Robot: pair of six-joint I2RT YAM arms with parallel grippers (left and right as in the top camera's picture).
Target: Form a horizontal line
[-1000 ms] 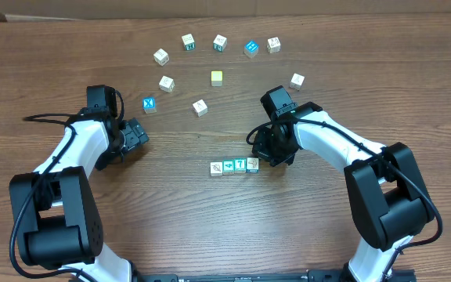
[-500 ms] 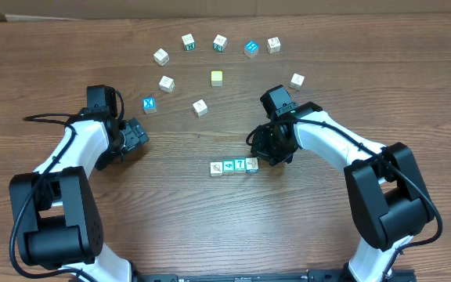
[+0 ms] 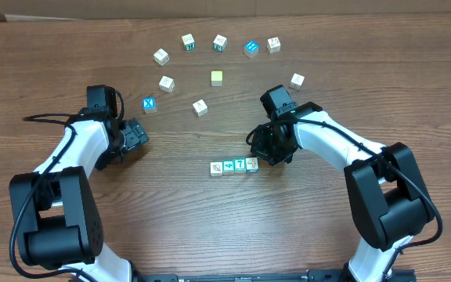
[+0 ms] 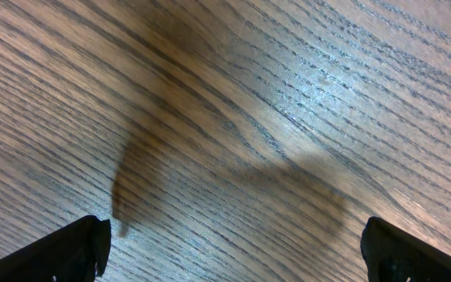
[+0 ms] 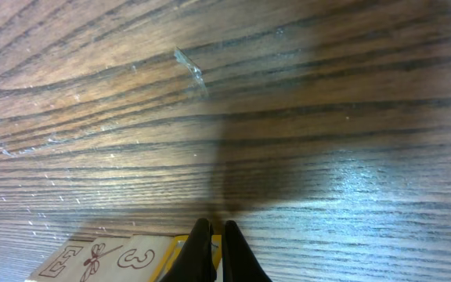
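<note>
The horizontal line lies near the middle of the bench, between the two arms — four tiny letter cubes set side by side, a white-faced one at each end and two teal-green ones in the middle, one marked 7. The right pincer hangs just beside the row's right end, its fingers pressed together with nothing between them. In the right wrist view the dark fingertips meet low over the wood, and a pale cube face engraved with a 3 shows at the bottom edge just beside them; whether it touches them I cannot tell. The left pincer sits well apart from the row, off to the left, spread wide and empty — its wrist view shows only bare wood grain between the fingers. Toward the far edge loose cubes lie scattered in an arc, among them a blue cube marked X and a plain pale-yellow cube
</note>
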